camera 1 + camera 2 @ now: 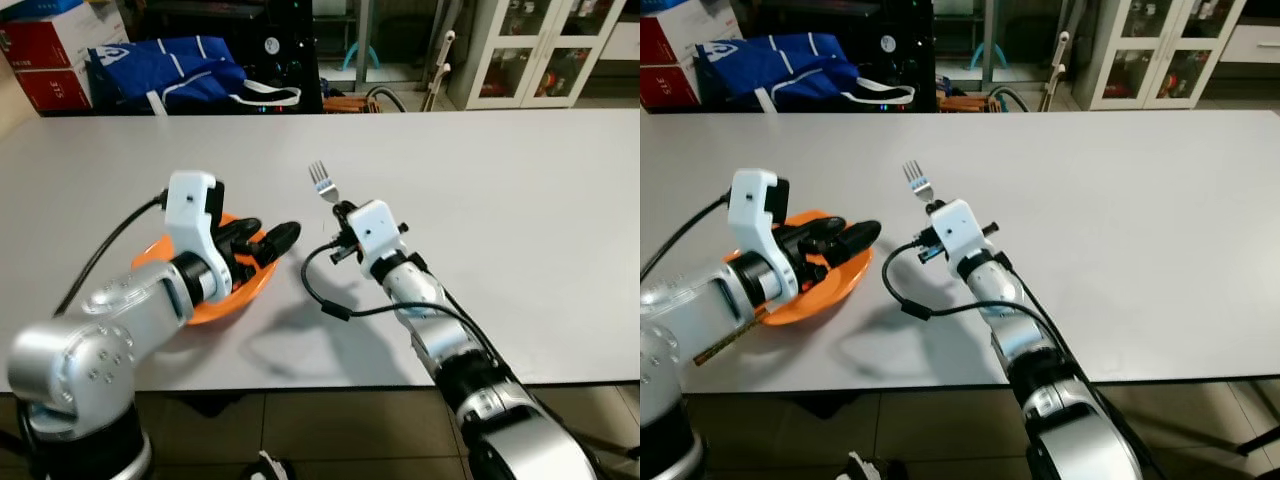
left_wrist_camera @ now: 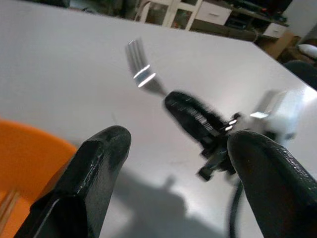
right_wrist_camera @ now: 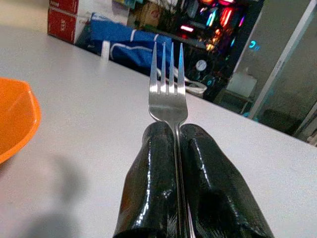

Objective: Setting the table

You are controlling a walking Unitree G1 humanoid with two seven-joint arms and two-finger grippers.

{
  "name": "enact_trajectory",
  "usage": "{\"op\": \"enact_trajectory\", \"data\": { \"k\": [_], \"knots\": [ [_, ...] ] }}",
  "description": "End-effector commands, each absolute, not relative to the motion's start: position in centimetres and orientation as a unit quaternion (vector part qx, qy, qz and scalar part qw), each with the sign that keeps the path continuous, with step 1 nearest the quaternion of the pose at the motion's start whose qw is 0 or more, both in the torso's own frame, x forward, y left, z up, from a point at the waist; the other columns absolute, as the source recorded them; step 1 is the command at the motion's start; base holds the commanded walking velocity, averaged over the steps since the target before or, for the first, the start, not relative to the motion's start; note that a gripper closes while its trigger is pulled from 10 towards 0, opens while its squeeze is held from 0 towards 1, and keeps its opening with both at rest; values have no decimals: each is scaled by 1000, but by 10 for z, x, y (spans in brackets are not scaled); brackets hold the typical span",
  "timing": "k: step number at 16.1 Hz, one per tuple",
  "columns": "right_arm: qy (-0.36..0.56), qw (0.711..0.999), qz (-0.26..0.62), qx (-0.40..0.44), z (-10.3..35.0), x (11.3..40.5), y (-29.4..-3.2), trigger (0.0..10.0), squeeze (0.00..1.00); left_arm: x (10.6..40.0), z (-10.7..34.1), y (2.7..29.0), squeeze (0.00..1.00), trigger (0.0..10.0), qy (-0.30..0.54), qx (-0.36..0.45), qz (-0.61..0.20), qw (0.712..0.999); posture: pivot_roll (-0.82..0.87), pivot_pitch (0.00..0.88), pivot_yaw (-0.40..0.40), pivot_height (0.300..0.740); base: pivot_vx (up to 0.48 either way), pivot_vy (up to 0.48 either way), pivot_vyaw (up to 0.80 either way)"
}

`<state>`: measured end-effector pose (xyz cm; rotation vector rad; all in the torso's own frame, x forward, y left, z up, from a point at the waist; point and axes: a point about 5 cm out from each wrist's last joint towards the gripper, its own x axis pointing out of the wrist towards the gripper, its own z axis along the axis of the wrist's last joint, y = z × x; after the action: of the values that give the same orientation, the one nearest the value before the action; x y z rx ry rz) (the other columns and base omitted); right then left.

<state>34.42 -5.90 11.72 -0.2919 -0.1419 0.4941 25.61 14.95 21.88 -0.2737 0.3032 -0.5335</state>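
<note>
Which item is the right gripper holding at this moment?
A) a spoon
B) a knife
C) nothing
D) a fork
D: the right gripper is shut on the handle of a fork, its four tines pointing up and away over the white table.

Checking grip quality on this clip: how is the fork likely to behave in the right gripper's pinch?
The fork looks like polished metal, so probably stiff but slippery. The right gripper is shut on its thin handle, tines out front; it might pivot if bumped. It looks light.
</note>
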Motion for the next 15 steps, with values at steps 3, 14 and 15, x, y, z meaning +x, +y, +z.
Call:
{"op": "enact_trajectory", "data": {
  "k": [3, 14, 15],
  "knots": [
    [-57, 957, 250, -134, 116, 349, -52, 0, 0, 252, 234, 151, 0, 10000, 134, -127, -271, 945, 62, 30, 60, 740, 0, 0, 0],
    [28, 968, 234, -85, 103, 356, -41, 0, 0, 239, 242, 151, 0, 10000, 144, -107, -262, 948, 128, 74, 60, 740, 0, 0, 0],
    [43, 966, 239, -85, 97, 354, -39, 0, 0, 238, 242, 152, 0, 10000, 143, -106, -258, 950, 136, 78, 59, 740, 0, 0, 0]
  ]
}}
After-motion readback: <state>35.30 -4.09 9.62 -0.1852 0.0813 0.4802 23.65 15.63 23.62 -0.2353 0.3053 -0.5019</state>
